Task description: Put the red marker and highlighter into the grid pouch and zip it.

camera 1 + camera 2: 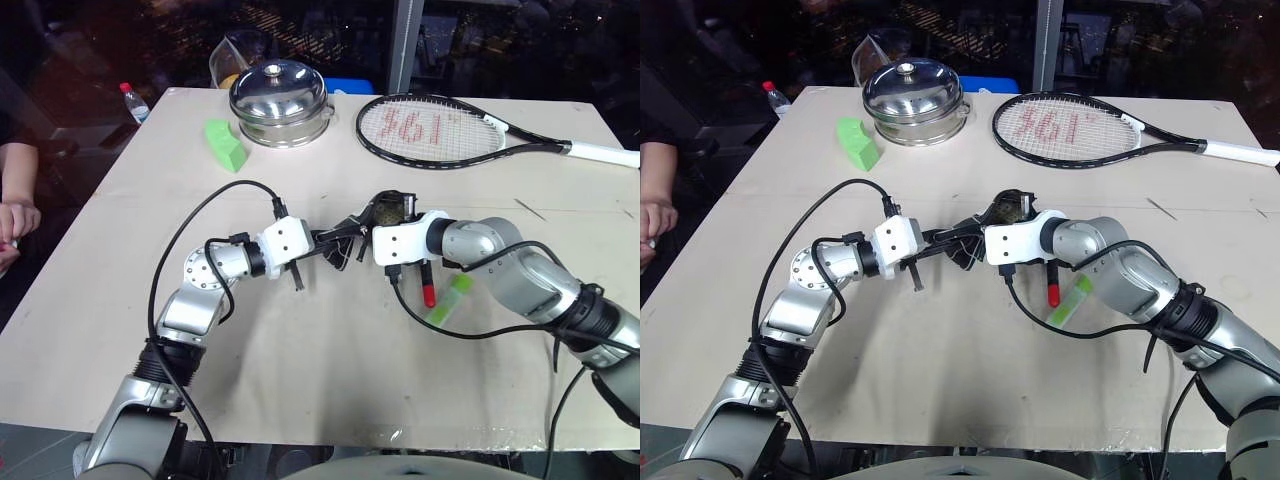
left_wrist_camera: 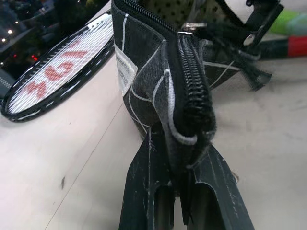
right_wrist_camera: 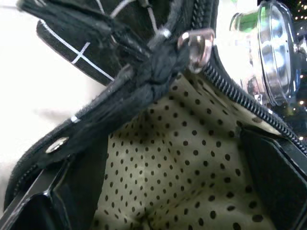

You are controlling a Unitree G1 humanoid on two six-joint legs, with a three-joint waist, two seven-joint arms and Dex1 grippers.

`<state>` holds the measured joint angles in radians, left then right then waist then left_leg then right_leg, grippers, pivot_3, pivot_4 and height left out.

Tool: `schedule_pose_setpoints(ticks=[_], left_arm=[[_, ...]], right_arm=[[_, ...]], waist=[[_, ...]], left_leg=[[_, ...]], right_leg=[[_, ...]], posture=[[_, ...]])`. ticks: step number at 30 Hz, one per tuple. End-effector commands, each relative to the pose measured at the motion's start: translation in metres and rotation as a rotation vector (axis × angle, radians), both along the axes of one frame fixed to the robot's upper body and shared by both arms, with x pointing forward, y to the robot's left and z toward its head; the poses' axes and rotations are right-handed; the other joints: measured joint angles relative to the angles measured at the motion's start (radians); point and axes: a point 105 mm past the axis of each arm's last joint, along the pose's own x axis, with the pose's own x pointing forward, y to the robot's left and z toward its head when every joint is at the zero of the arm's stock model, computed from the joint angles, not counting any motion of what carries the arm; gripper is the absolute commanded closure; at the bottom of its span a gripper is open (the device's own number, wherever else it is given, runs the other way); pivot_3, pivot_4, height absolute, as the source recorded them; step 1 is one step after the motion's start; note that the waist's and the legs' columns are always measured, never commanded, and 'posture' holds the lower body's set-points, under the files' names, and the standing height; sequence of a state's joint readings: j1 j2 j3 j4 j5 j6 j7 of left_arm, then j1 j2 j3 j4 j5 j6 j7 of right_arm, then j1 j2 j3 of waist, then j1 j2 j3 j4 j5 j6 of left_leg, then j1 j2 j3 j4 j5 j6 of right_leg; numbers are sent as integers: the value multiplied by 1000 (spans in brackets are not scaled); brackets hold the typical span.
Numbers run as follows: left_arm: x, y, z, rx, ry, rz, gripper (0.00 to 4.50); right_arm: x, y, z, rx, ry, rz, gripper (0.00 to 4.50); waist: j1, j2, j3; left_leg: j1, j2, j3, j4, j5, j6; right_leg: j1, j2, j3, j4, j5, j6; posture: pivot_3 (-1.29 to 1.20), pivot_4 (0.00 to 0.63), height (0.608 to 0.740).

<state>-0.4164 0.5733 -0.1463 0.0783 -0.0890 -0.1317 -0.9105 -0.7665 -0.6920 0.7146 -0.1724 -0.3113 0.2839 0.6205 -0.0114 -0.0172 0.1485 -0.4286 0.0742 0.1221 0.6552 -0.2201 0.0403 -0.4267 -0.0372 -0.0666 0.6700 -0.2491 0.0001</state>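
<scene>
The grid pouch hangs just above the middle of the table between my two grippers, its mouth unzipped and showing a cream dotted lining. My left gripper is shut on the pouch's zipper end. My right gripper is open, with its fingers spread inside the pouch's mouth, next to the zipper pull. The red marker and the lime highlighter lie side by side on the table under my right forearm.
A lidded steel pot stands at the back, with an opaque green wedge block to its left and a tennis racket to its right. A water bottle stands at the far left corner. A person's hand rests by the left edge.
</scene>
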Motion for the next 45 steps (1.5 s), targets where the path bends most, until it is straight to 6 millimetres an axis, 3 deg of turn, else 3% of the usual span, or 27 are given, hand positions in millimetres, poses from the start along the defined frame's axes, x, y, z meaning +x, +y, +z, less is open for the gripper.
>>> schedule_pose_setpoints(ticks=[1,6,9,12,15,20,24,29,33,36,40,45], left_arm=[[0,-9,13,-2,-39,4,4500],[-13,-22,25,-28,-54,5,4500],[-20,-18,25,-25,-48,29,4500],[-19,-9,26,-20,-43,66,4500],[-10,13,27,-13,-33,115,4500],[-3,32,27,-4,-38,162,4500],[0,38,25,12,-52,167,4500],[-2,36,22,19,-59,149,4500],[-4,33,21,18,-62,137,4500],[-4,33,18,15,-60,138,4500],[-3,35,15,8,-52,145,4500],[1,36,14,-3,-46,163,4500]], right_arm=[[6,-1,17,28,-79,0,28],[11,-7,23,78,-88,-26,28],[8,-23,36,328,143,-132,28],[-9,-34,51,531,394,-163,28],[-22,-45,66,659,486,-213,28],[-36,-65,37,707,616,-510,28],[-33,-66,4,777,740,-775,28],[-32,-65,-33,723,780,-926,28],[-35,-69,-51,581,727,-969,1256],[-32,-67,-48,552,685,-935,2510],[-28,-60,-29,588,641,-841,4158],[-45,-45,15,496,582,-576,4285]], waist=[[0,0,0],[0,0,0],[0,0,0],[1,0,0],[1,0,0],[0,0,0],[-3,0,0],[1,-1,0],[-2,-1,0],[-2,-1,-1],[0,-1,-1],[-2,-1,0]], left_leg=[[0,0,1,0,0,0],[-1,0,2,1,0,0],[-1,0,2,1,0,0],[-1,0,1,1,0,-1],[-1,0,0,2,0,1],[-1,0,-2,2,-2,3],[-1,0,-2,2,-2,2],[-2,-1,-2,2,-1,2],[-3,-1,-2,2,-1,2],[-2,-1,-3,2,-1,2],[-2,-1,-3,3,-1,2],[-3,-1,-3,5,-1,3]], right_leg=[[-1,0,0,1,0,0],[-3,0,2,3,0,0],[-3,0,3,4,0,0],[-3,0,5,6,0,0],[-3,0,4,7,0,-1],[-3,-1,3,7,0,-1],[-3,-1,4,8,0,-1],[-4,-2,3,8,0,-1],[-4,-2,3,8,0,-1],[-4,-1,3,8,0,-1],[-3,-1,3,8,0,0],[-4,-2,2,8,0,0]], posture=[[0,150,740],[0,150,740],[0,150,740],[0,150,740],[0,150,740],[0,150,740],[0,150,740],[0,150,740],[0,150,740],[0,150,740],[0,150,740],[0,150,740]])
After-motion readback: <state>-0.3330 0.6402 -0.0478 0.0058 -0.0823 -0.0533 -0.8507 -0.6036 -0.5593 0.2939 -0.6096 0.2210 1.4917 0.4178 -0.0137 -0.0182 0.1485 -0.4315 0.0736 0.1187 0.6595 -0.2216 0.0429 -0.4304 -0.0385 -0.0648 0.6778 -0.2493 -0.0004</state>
